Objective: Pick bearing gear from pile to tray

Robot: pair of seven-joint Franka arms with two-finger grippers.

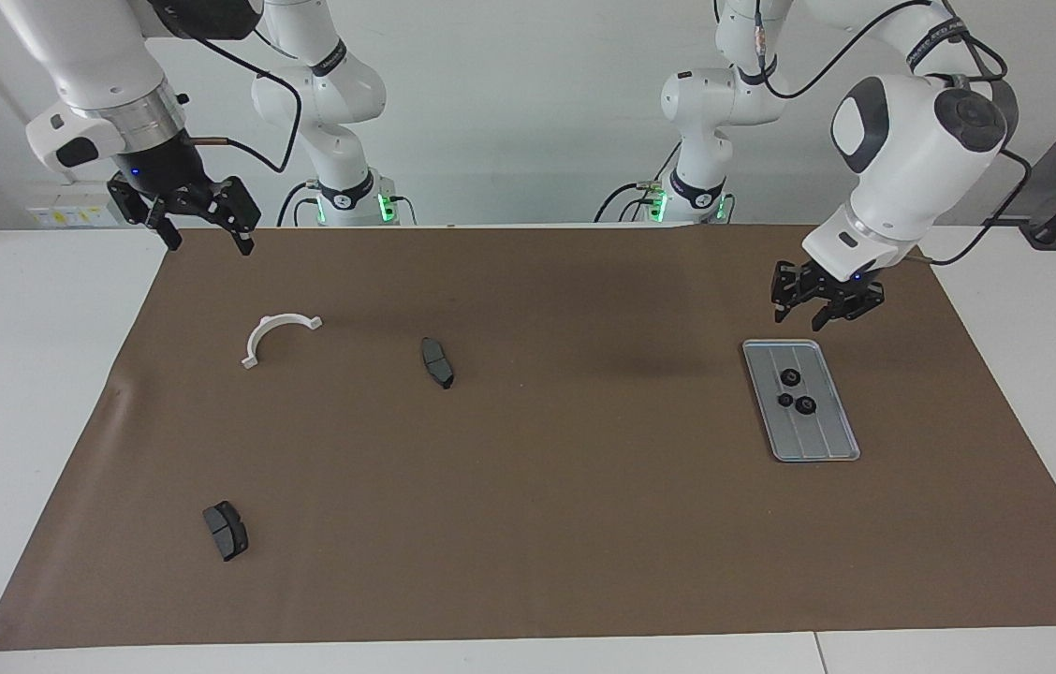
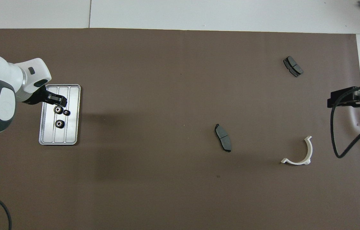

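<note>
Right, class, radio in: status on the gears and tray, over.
Left end effector empty, above the tray. Right end effector open, waiting at the mat's corner. Three gears in tray. Nothing blocking.

Shiny grey metal tray (image 1: 823, 445) with small black gears (image 1: 805, 404) on a dull brown paper-like mat (image 1: 528, 524).

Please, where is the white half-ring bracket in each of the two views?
Facing view: white half-ring bracket lies toward the right arm's end, nearer the robots than the closest brake pad.
Overhead view: bracket low down, beside the same pad.
Shared landmark: that brake pad.
</note>
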